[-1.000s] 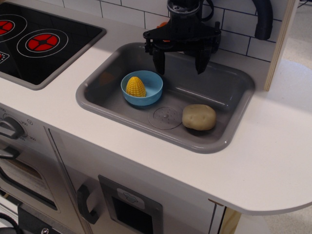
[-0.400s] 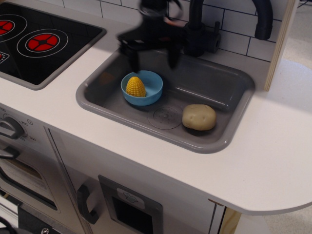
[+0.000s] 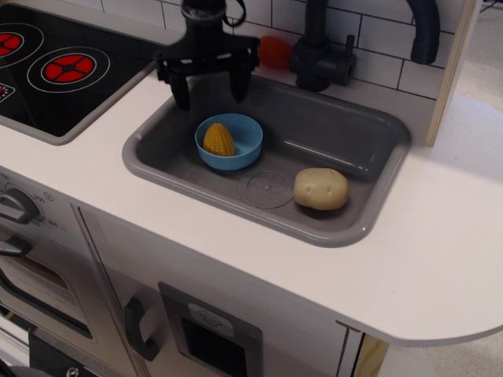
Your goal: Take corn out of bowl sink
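Note:
The yellow corn (image 3: pixel 218 140) stands upright inside the light blue bowl (image 3: pixel 245 130), which sits in the left part of the grey sink (image 3: pixel 346 141). My black gripper (image 3: pixel 210 98) hangs open and empty above the sink's back left corner, just behind and above the bowl, its two fingers spread wide and pointing down. It touches neither the corn nor the bowl.
A beige potato (image 3: pixel 321 188) lies in the sink right of the drain mark (image 3: pixel 266 189). A black faucet (image 3: pixel 318 55) stands behind the sink, with an orange object (image 3: pixel 275 51) beside it. A black stove (image 3: pixel 63 67) with red burners lies at the left. White countertop (image 3: pixel 440 236) surrounds the sink.
My gripper has moved left along the back of the sink, from above its middle to above its back left corner, staying open. The corn, bowl and potato have not moved.

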Robot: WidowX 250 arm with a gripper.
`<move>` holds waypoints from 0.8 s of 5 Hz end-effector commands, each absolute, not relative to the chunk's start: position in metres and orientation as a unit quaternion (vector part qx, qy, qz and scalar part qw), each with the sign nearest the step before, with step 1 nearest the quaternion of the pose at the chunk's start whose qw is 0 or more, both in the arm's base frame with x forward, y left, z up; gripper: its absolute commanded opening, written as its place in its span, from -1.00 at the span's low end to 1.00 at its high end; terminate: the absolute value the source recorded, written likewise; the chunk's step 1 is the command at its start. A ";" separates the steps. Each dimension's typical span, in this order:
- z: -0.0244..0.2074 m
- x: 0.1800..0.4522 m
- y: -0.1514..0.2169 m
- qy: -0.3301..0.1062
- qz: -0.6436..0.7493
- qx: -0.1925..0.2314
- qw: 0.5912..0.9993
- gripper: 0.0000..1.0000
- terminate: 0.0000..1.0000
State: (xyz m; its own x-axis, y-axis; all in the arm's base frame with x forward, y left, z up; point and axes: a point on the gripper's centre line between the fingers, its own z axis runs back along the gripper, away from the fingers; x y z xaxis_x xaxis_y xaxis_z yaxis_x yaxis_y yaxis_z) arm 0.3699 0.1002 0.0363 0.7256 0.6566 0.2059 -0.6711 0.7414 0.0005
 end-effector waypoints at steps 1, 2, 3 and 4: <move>0.022 0.380 0.107 -0.115 0.336 0.056 0.933 1.00 -1.00; 0.014 0.378 0.104 -0.116 0.324 0.062 0.937 1.00 -1.00; 0.011 0.373 0.103 -0.118 0.319 0.066 0.938 1.00 -1.00; 0.007 0.373 0.103 -0.121 0.319 0.073 0.937 1.00 -1.00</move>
State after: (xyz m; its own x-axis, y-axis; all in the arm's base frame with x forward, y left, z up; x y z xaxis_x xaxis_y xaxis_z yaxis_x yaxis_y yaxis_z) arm 0.3708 0.1001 -0.0044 0.7753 0.5820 0.2454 -0.6133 0.7865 0.0722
